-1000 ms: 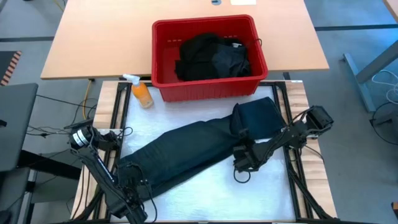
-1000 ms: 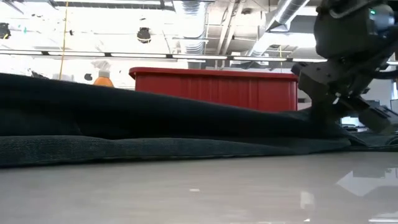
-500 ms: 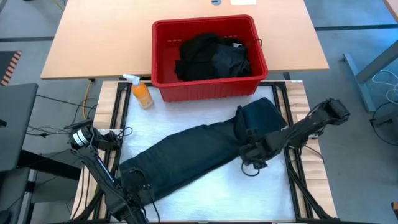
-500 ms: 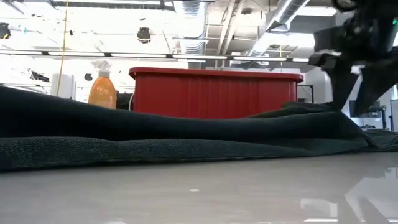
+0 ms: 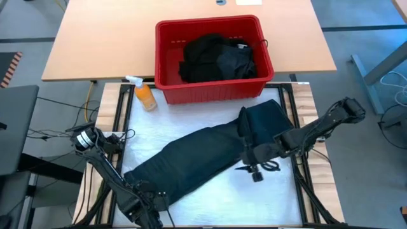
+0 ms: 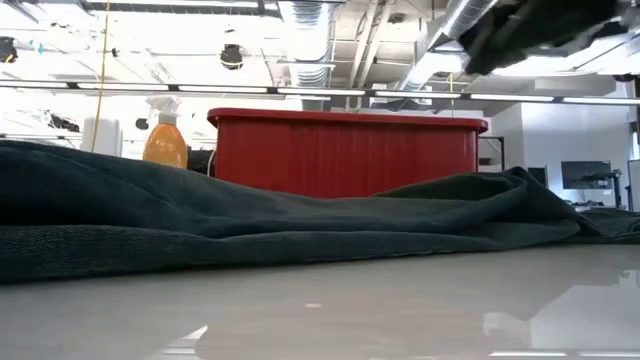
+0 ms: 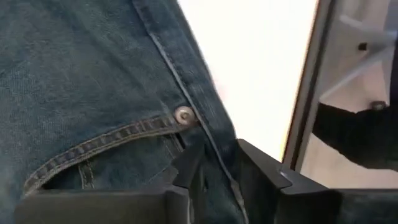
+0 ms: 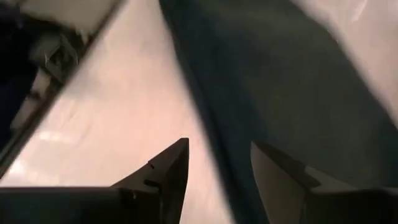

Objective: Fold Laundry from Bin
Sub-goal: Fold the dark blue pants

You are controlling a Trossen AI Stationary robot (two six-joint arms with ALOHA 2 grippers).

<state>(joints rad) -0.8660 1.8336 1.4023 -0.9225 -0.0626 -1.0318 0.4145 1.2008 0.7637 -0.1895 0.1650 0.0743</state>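
jeans (image 5: 203,159) lie stretched below the red bin (image 5: 166,38); left gripper (image 7: 214,180) pinches their edge, right gripper (image 8: 217,165), fingers spread, has lifted clear since a second ago.

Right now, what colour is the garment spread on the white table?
Dark blue denim jeans; left wrist view shows it best.

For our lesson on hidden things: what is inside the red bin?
The red bin holds a heap of dark clothes, black and charcoal, crumpled together. Bare red floor shows at its left end. How many garments there are, and anything beneath the heap, is covered.
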